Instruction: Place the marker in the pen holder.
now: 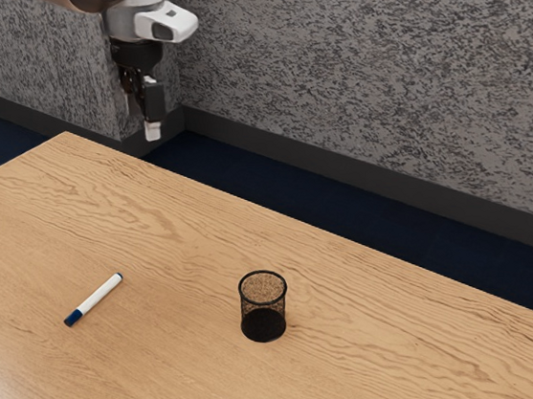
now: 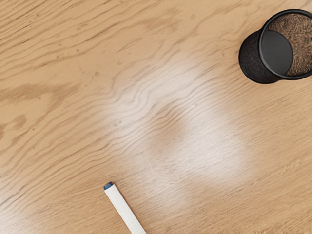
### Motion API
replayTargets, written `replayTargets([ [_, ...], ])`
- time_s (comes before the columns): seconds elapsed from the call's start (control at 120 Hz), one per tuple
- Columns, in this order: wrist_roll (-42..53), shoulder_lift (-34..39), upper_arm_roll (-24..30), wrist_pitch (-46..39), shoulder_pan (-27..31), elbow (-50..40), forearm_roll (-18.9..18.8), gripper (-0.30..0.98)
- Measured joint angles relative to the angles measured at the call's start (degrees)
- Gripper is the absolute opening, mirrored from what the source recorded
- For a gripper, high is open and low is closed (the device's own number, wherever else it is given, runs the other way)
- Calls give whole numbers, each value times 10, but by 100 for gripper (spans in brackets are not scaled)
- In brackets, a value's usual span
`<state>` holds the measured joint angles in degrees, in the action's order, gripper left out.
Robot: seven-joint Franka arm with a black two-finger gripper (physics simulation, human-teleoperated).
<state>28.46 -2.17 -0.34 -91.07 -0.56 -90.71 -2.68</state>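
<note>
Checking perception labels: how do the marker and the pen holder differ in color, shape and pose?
Color: the marker is white with blue ends; the pen holder is black.
Shape: the marker is a slim stick; the pen holder is a wider, open-topped mesh cup.
Pose: the marker lies on its side; the pen holder stands upright.
Shared: both rest on the wooden table.

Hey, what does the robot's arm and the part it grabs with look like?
The arm is white and light grey with rounded housings; a dark grey ring on one joint frames a white disc with a dark logo. Below the pale, blunt wrist piece, the end effector is black and blocky, with a small whitish tip.
</note>
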Motion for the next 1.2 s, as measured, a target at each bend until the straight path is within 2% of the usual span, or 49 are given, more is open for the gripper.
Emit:
replayTargets([
  [0.208, 40, 4, -1, -1, 1, -11, -5, 69],
  [0.292, 35, 57, -4, -21, 4, -112, -6, 69],
  [0.333, 32, 86, -26, -50, -1, -183, -5, 68],
  [0.408, 27, 104, -66, -101, 40, -247, -3, 69],
  [0.725, -11, 72, -103, -226, 51, -303, -9, 69],
  [0.925, -74, 4, -106, -330, 57, -344, -6, 67],
  [1.075, -119, -27, -102, -391, 45, -362, 9, 53],
  [1.2, -148, 7, -89, -431, 45, -427, 10, 48],
])
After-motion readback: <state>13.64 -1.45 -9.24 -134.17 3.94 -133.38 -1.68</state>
